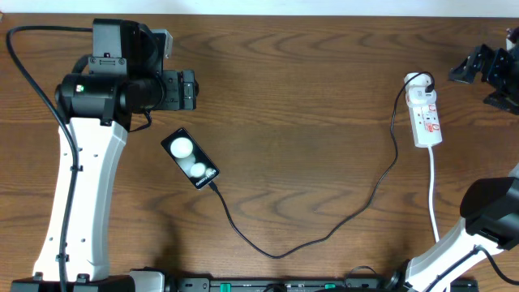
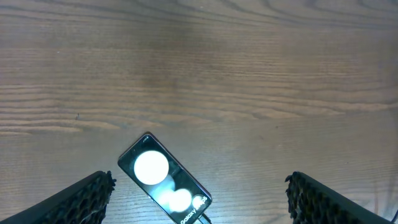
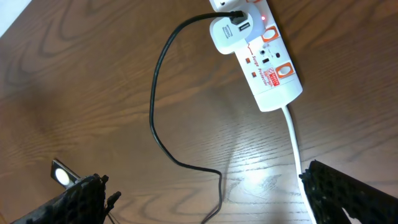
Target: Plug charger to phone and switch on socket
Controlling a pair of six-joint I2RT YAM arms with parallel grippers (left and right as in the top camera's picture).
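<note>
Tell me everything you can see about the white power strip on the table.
The socket is a narrow white plastic power strip lying flat on the wooden table, toward the right arm's side. It carries red-orange switches and red printing. A white adapter is plugged in at one end, with the black charger cable running from it. A white cord leaves the other end.

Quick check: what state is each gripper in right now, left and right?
Left gripper: open, holding nothing.
Right gripper: open, holding nothing.
</note>
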